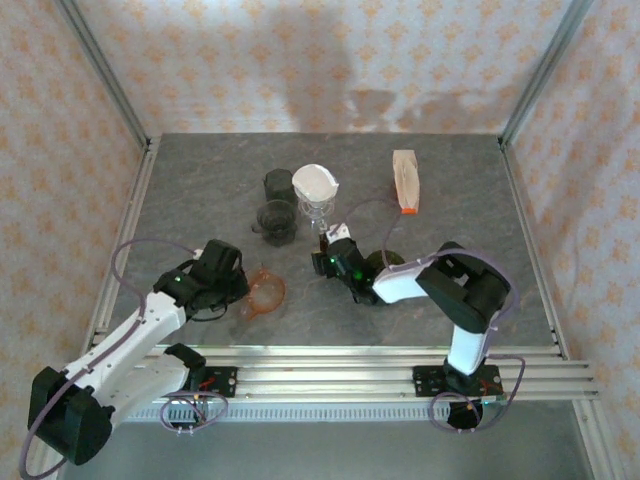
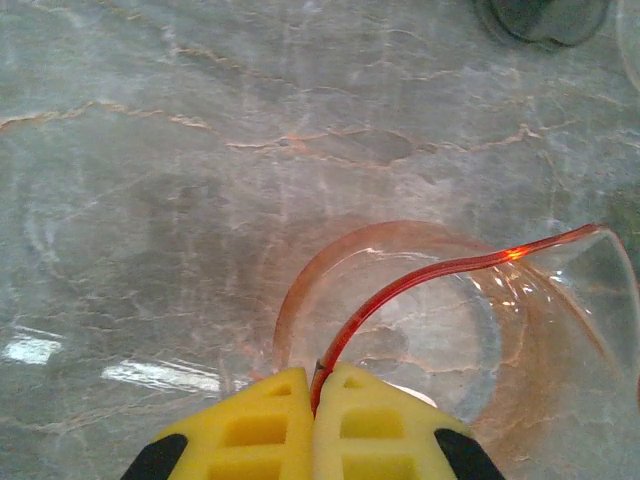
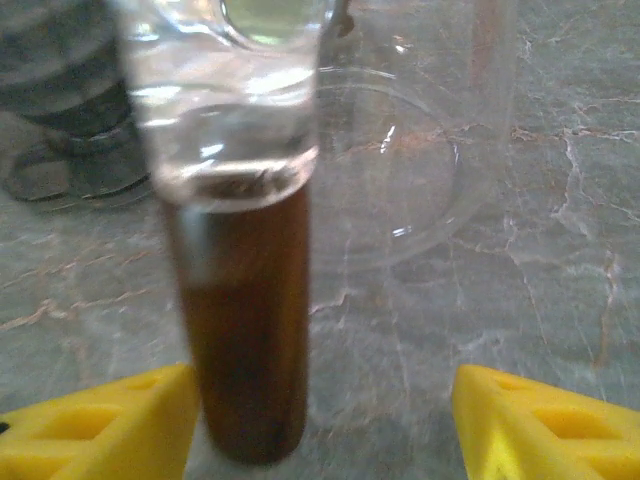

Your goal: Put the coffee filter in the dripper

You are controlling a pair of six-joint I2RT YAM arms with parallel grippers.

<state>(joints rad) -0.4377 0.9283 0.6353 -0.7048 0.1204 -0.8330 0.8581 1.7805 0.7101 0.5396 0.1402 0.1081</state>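
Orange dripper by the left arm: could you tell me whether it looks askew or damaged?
The orange dripper seems tipped rather than sitting flat: the left gripper is shut on its rim, and in the top view its outline looks lopsided, leaning toward that arm. I see no crack or spill.

From the table (image 1: 200, 200) centre, the glass dripper (image 1: 318, 210) stands at 12 o'clock, with the coffee filter (image 1: 316, 183) on its top. At its 9 o'clock stands a cup (image 1: 277, 222), with another cup (image 1: 279, 185) behind it. The packet (image 1: 405, 182) lies at 3 o'clock. The second dripper (image 1: 266, 292) lies at 7 o'clock, its rim pinched in the left gripper (image 1: 243, 292).
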